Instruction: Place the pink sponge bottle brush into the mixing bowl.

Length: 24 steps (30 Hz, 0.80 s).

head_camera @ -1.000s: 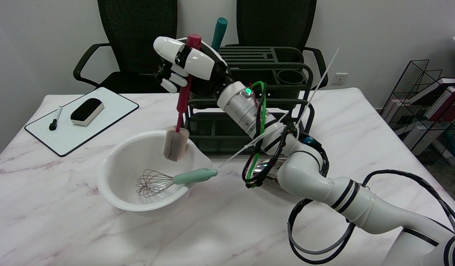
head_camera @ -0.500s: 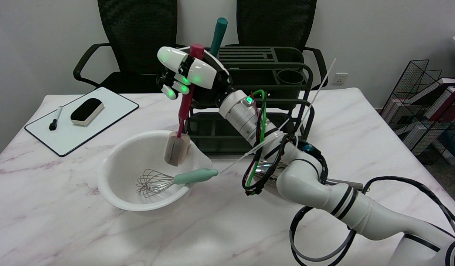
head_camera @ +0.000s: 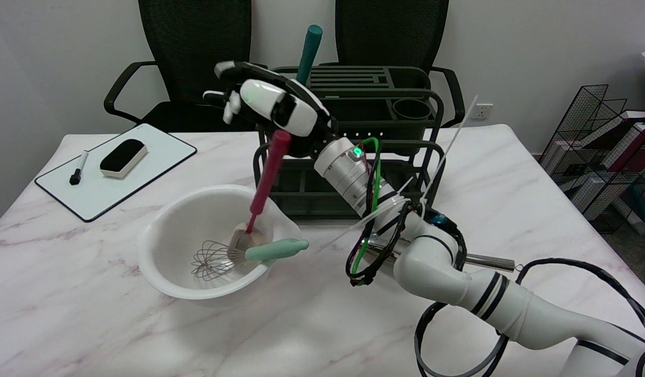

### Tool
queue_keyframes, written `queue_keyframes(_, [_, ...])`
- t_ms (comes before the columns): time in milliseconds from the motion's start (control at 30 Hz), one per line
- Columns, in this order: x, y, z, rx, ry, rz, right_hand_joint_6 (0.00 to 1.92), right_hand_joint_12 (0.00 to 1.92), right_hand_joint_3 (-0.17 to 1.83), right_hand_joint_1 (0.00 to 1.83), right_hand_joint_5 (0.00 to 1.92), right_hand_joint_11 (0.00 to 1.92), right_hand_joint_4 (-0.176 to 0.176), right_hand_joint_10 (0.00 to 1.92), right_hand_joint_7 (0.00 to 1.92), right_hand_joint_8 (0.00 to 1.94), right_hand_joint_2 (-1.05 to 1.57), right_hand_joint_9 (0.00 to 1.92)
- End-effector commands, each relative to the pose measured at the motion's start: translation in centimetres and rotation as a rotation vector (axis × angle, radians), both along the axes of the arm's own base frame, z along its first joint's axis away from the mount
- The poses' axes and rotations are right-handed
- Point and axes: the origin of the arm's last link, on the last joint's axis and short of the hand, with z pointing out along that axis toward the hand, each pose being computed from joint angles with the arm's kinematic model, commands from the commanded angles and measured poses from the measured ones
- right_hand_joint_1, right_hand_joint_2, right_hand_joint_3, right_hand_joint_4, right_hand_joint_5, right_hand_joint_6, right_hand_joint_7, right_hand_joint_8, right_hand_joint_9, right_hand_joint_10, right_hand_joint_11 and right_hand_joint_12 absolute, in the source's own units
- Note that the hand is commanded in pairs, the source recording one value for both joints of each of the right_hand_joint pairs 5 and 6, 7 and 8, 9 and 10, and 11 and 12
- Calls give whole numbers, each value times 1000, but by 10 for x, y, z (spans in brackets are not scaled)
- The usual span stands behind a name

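The pink bottle brush (head_camera: 264,178) stands tilted in the white mixing bowl (head_camera: 160,225). Its beige sponge head (head_camera: 242,238) rests on the bowl's floor against a wire whisk (head_camera: 213,260) with a mint handle. The top of the brush's handle leans up to the right, just below my right hand (head_camera: 264,99). That hand hovers above the bowl's far right rim with its fingers spread apart and nothing held between them.
A dark dish rack (head_camera: 385,104) stands right behind the bowl and hand, with a teal-handled tool (head_camera: 309,50) sticking up from it. A whiteboard (head_camera: 149,157) with an eraser (head_camera: 123,157) and marker (head_camera: 78,167) lies far left. A metal utensil (head_camera: 490,261) lies under my forearm.
My hand has let go of the brush and spread its fingers. The brush has dropped, and its sponge head now sits on the bowl's floor beside the whisk.
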Motion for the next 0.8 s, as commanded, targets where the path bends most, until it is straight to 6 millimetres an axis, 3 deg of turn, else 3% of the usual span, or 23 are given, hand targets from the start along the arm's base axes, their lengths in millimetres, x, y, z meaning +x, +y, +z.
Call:
queue_keyframes(33, [-9, 10, 5, -14, -32, 8, 310, 469, 1140, 1096, 310, 469, 0, 952, 987, 987, 166, 952])
queue_keyframes(167, [0, 13, 13, -28, -53, 47, 279, 484, 1117, 1092, 279, 484, 0, 930, 960, 960, 153, 930])
queue_keyframes(400, [22, 20, 46, -75, -7, 128, 315, 559, 1018, 1088, 315, 559, 0, 1006, 1019, 1019, 239, 1006])
queue_keyframes(567, [35, 27, 69, -115, 70, 214, 367, 683, 924, 1096, 367, 683, 0, 1191, 1079, 1079, 353, 1191])
queue_keyframes(600, [73, 71, 24, 134, -88, 309, 416, 724, 916, 1097, 416, 724, 0, 1219, 1099, 1099, 379, 1219])
queue_keyframes(633, [42, 35, 74, -115, 100, 266, 461, 761, 914, 1098, 461, 761, 0, 1236, 1115, 1115, 401, 1236])
queue_keyframes(667, [38, 33, 89, -167, 155, 274, 493, 786, 917, 1099, 493, 786, 0, 1247, 1129, 1129, 414, 1247])
queue_keyframes(800, [28, 40, 111, -233, 190, 266, 594, 840, 955, 1095, 594, 840, 0, 1272, 1174, 1174, 443, 1272])
